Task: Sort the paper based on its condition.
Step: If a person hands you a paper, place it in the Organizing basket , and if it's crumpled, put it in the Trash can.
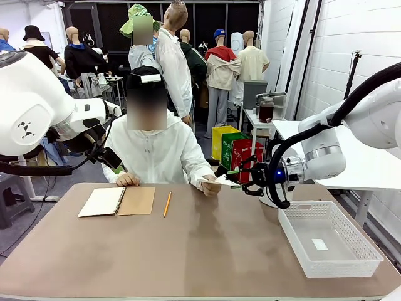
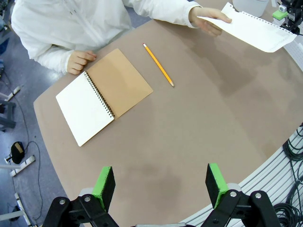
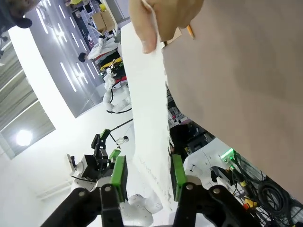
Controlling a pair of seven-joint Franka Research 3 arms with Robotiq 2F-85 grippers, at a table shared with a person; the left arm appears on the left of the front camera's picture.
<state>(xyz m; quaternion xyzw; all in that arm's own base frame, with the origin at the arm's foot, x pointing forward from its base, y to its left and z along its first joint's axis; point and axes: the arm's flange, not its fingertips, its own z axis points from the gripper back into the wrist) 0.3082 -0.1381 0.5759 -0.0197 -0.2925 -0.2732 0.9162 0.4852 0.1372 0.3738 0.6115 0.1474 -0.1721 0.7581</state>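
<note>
The paper [image 2: 255,30] was in the air above the far right of the surface [image 1: 207,251], held at one end by the person's hand [image 2: 208,19], with its other end reaching between the pads of the right pincer [image 3: 147,172]. That pincer stood about half closed, with its green pads either side of the sheet and a gap showing, so no firm pinch could be seen. The left pincer [image 2: 160,182] hung wide open and empty over the near edge of the surface, well apart from the spiral notebook [image 2: 104,97] and the pencil [image 2: 158,65]. The main risk was a tug-of-war: if the arm drew back while the hand kept hold, the thin sheet, already ragged along its perforated edge, would probably tear. A grip on the very edge alone could let it slip, and a limp sheet might droop and miss the white mesh basket [image 1: 332,269].
</note>
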